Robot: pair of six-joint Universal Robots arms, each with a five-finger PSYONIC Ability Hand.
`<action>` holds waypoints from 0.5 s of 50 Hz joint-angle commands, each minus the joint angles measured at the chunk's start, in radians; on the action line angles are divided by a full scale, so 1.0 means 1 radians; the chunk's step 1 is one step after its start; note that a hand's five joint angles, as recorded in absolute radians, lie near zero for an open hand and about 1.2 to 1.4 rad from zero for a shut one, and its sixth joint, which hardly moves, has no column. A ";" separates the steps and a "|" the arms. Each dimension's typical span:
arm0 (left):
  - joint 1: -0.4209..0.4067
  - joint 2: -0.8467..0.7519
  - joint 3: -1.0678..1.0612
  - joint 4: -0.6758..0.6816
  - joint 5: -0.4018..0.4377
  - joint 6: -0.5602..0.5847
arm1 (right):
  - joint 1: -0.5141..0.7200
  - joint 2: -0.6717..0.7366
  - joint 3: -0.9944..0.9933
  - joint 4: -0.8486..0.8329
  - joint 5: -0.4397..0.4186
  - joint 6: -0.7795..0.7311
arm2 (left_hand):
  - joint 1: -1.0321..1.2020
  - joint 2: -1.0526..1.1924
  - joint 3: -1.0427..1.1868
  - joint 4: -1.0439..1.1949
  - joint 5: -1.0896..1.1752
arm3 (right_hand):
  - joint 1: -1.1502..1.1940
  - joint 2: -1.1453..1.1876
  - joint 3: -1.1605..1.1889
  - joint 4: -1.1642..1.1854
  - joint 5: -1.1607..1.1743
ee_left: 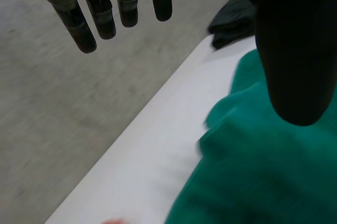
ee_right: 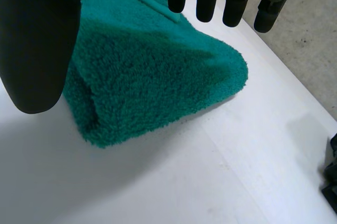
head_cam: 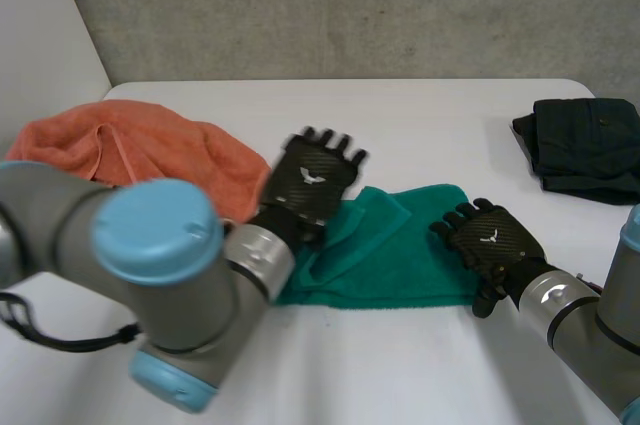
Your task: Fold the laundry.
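White table (head_cam: 420,125) is loaded with three cloth items. Green towel (head_cam: 400,255) is laid rumpled near the centre. Orange towel (head_cam: 130,145) is heaped far left. Dark garment (head_cam: 585,145) is placed folded far right.

Black weave-patterned left hand (head_cam: 300,195), right hand (head_cam: 497,250), white emblem (head_cam: 313,177) each; grey arms (head_cam: 50,220), light-blue caps (head_cam: 158,230).

Green towel (head_cam: 400,255) folded mid-table; orange towel (head_cam: 150,145) crumpled; dark garment (head_cam: 585,145) folded.
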 commanded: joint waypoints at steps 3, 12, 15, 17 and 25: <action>-0.088 -0.259 0.234 0.013 -0.006 0.009 | 0.019 0.006 0.013 -0.074 0.013 -0.015 | -0.017 -0.032 -0.039 -0.029 -0.050 | -0.052 -0.038 -0.041 -0.040 -0.048; -0.058 -0.417 0.365 0.010 -0.017 0.014 | 0.070 0.015 0.019 -0.092 0.036 0.000 | -0.005 -0.020 -0.027 -0.017 -0.037 | 0.073 0.086 0.084 0.085 0.077; -0.021 -0.431 0.382 0.007 -0.030 0.015 | 0.070 0.017 0.019 -0.097 0.039 0.000 | -0.002 -0.017 -0.024 -0.014 -0.034 | 0.119 0.133 0.130 0.131 0.123; 0.019 -0.434 0.382 0.005 -0.072 0.026 | 0.070 0.015 0.017 -0.100 0.040 -0.002 | 0.019 0.004 -0.003 0.007 -0.014 | 0.158 0.171 0.169 0.170 0.162; 0.100 -0.347 0.325 -0.002 -0.306 0.129 | 0.064 0.020 0.008 -0.102 0.046 -0.012 | -0.002 -0.017 -0.024 -0.014 -0.034 | 0.290 0.304 0.301 0.302 0.294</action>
